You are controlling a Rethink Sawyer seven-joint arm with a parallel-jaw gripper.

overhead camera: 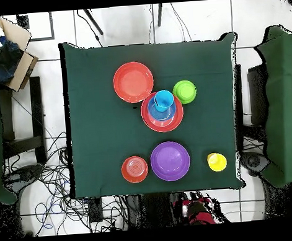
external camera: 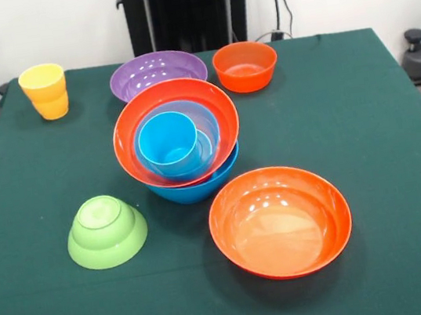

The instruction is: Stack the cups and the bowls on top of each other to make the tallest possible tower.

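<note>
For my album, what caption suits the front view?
Tilted tower of nested bowls topped by a blue cup, with loose bowls and a yellow cup around it.

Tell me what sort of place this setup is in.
Probably a robotics lab or test room, not a home. A table under green cloth stands on a tiled floor with loose cables trailing round it, a cardboard box sits off to one side, and the black robot pedestal rises at the table's edge.

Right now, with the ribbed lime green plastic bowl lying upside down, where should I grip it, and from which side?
Probably from straight above, closing across the ribbed lime green plastic bowl at its narrower raised base. It lies rim down on the green table cloth, so the rim offers no edge. Its side towards the tilted tower is tight.
</note>
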